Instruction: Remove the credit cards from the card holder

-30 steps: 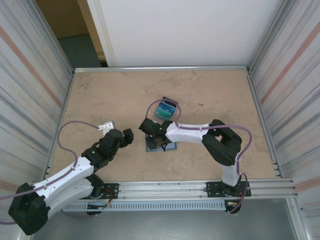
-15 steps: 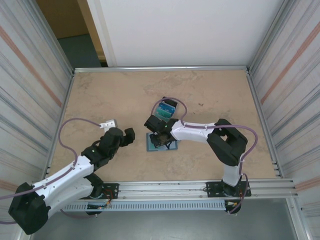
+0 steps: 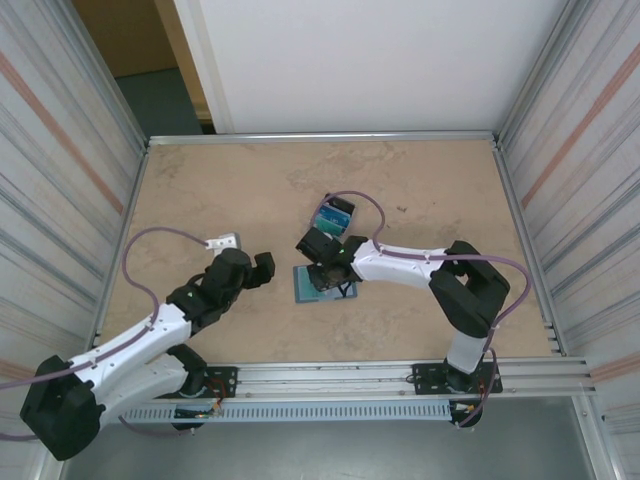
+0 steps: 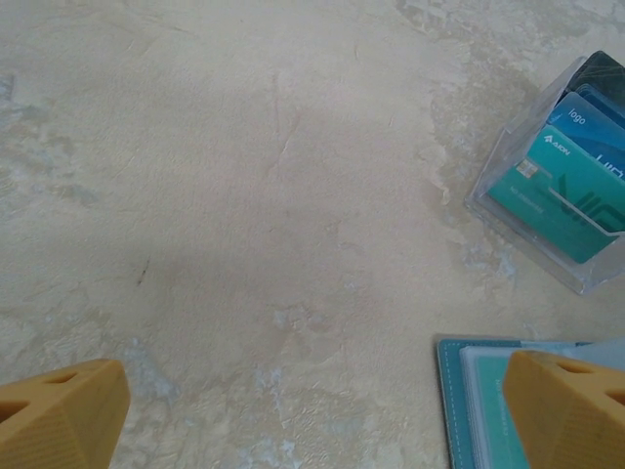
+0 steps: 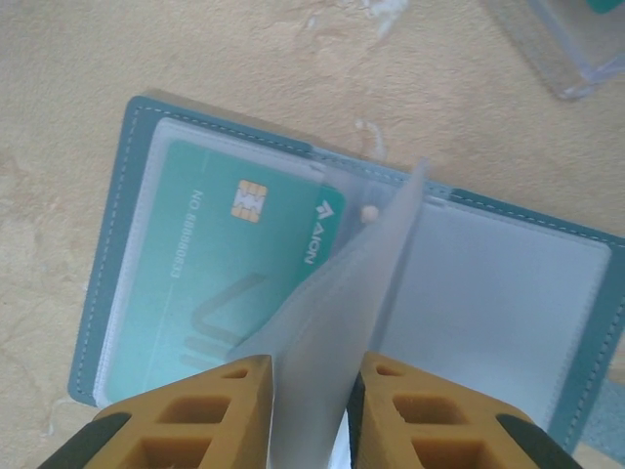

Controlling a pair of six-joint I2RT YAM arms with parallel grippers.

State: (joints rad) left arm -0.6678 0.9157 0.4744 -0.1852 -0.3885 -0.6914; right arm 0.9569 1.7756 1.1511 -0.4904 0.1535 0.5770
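Card holder [image 5: 508, 293] open, one teal card [image 5: 195, 283] inside, right fingers [image 5: 195, 410] part open around clear leaf [image 5: 342, 303], left fingers [image 4: 59, 410] apart

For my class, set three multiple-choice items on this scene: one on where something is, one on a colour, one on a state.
1. In the top view, the clear tray stands:
A) on the far side of the card holder
B) at the near edge
C) on top of it

2. In the right wrist view, the card in the holder's left pocket is:
A) red
B) teal-green
C) black

3. The left gripper is:
A) shut on a card
B) shut and empty
C) open, holding nothing

Answers:
1 A: the tray lies beyond the holder.
2 B: its face is green with a chip.
3 C: its fingers stand far apart over bare table.
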